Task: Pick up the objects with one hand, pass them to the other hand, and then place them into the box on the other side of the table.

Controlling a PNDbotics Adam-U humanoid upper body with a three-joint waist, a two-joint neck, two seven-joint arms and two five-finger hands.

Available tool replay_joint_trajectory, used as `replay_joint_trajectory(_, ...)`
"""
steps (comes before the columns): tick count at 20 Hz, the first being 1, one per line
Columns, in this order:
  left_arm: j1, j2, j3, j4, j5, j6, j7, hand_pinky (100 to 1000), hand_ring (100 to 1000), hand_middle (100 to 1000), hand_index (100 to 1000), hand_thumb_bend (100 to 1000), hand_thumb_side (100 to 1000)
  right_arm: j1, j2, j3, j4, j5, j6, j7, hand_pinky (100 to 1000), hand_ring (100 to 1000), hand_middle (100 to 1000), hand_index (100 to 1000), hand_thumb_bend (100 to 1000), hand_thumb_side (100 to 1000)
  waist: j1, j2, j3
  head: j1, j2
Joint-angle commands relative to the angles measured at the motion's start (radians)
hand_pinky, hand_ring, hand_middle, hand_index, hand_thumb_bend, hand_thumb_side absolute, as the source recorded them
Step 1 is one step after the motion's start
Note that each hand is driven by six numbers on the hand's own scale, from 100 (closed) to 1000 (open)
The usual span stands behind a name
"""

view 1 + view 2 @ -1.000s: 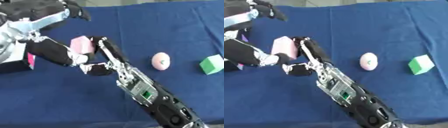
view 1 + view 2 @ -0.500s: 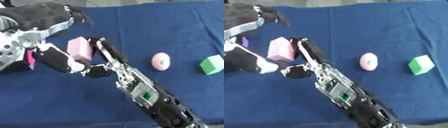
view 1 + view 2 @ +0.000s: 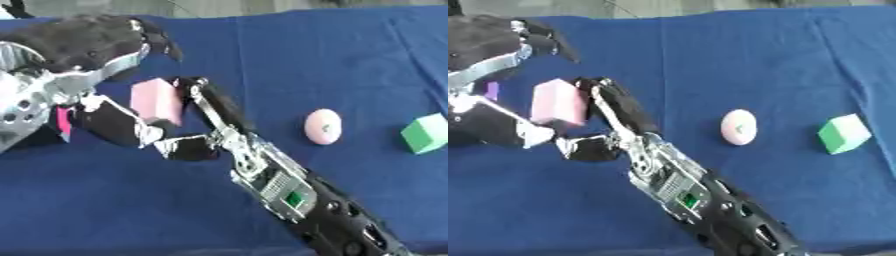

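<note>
A pink block [image 3: 155, 99] is held above the blue table at the left, between my two hands. My right hand [image 3: 206, 140] reaches in from the lower right, one straight finger along the block's right side and its thumb curled under the block. My left hand [image 3: 79, 47] comes from the upper left. Its fingers arch over the block with a gap, and its thumb [image 3: 118, 124] lies at the block's lower left edge. The box is hidden behind my left hand; only a magenta bit [image 3: 63, 124] shows there.
A pale pink egg-shaped thing [image 3: 322, 126] lies right of centre on the blue cloth [image 3: 289, 55]. A green cube [image 3: 426, 133] sits near the right edge. My right forearm [image 3: 302, 200] crosses the lower middle of the table.
My left hand has barely moved. The block has sunk slightly. The egg shape and the cube have not moved.
</note>
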Motion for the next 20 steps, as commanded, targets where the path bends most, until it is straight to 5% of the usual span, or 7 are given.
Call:
replay_joint_trajectory(1, -0.004, 0.031, 0.014, -0.011, -0.005, 0.218, -0.213, 861, 850, 819, 877, 392, 310, -0.011, -0.005, 0.001, -0.001, 0.004, -0.019, -0.025, 780, 520, 492, 620, 100, 128, 0.003, -0.016, 0.001, 0.003, -0.014)
replay_joint_trajectory(20, 0.017, 0.049, 0.022, -0.011, 0.004, 0.231, -0.213, 861, 849, 819, 879, 387, 304, -0.008, -0.005, 0.015, 0.037, 0.037, -0.104, -0.074, 771, 510, 483, 610, 100, 119, 0.001, -0.011, 0.0, 0.01, -0.018)
